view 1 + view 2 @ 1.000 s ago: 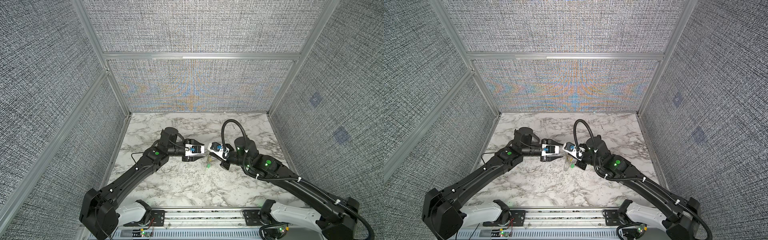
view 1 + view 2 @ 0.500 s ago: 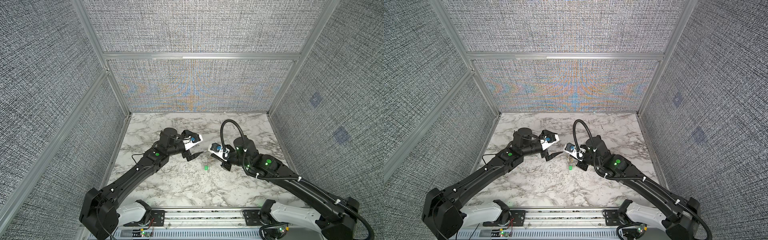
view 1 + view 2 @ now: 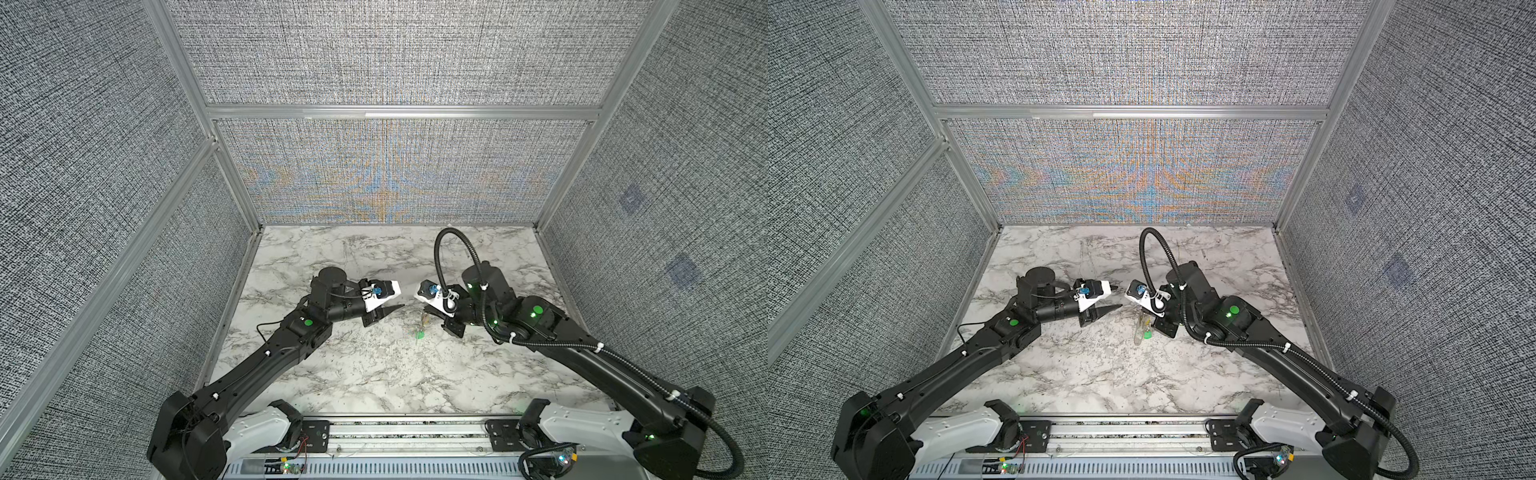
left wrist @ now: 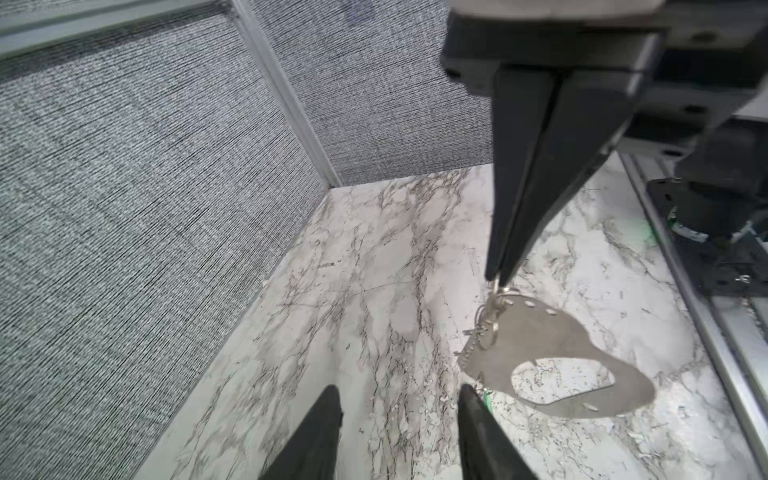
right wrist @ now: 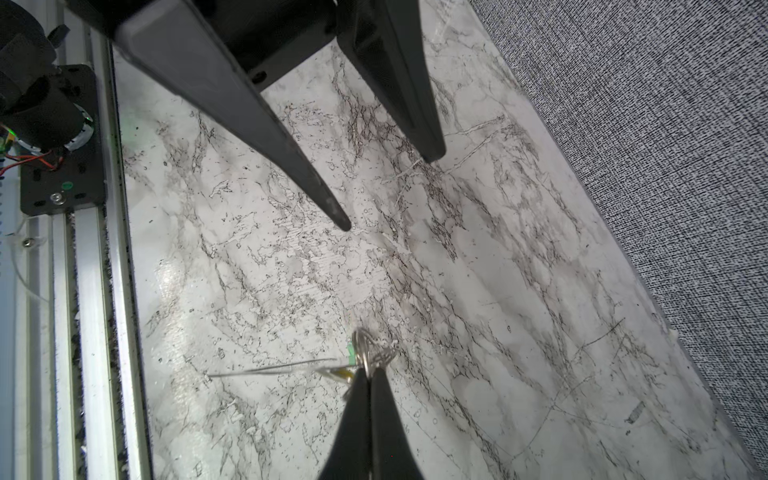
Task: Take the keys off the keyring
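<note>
Now left claw [image 4: 399,392] narrower, near keyring [image 5: 363,351].

Marble-patterned tabletop [image 5: 291,291] smooth with faint sheen, wall panels [image 3: 395,54] coarse woven cloth, frame rail [image 3: 399,112] brushed metal, left gripper [image 5: 389,192] fingers [image 5: 249,104] matt black, possibly plastic, keyring [image 5: 363,353] bright metal wire.

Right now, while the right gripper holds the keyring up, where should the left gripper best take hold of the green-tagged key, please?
Probably by its green tag, the broadest part, dangling lowest under the keyring that the shut right gripper pinches. Bring the open left gripper in from its own side, below that pinch, jaws either side of the tag.
</note>
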Robot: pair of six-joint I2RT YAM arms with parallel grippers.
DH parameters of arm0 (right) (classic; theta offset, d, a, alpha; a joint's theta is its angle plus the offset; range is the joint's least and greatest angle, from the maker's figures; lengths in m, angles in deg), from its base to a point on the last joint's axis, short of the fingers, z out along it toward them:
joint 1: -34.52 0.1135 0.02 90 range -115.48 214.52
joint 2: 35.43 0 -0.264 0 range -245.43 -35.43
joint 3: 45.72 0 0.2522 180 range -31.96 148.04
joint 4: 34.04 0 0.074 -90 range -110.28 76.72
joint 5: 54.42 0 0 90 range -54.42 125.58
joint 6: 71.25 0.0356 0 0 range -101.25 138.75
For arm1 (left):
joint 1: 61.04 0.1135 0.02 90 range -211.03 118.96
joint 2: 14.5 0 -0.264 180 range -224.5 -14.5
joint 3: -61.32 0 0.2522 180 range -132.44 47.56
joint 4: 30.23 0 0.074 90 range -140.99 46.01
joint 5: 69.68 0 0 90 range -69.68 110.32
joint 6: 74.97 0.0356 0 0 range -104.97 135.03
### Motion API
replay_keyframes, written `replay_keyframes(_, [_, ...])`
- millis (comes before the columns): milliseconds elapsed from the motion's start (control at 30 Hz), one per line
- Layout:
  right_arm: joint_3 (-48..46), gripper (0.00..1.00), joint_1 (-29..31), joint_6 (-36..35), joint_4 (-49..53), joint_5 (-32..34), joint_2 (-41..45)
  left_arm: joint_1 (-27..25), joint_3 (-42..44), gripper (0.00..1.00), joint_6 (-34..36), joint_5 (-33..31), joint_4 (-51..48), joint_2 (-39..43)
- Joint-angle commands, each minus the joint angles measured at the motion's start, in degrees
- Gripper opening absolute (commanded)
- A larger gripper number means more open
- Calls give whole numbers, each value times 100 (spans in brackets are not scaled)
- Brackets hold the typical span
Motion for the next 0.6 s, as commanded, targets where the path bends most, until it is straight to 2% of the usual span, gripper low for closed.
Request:
replay_keyframes(0, [186,0,10,-83,349,-47,-68,-33,-23,42,256,568,-114,21])
replay_keyframes(233, [392,0,9,-50,581,-87,-234,-197,-224,35,427,734,-304,-257])
replay_keyframes(567, [334,0,3,-26,376,-75,-263,-303,-168,33,176,761,0,-453])
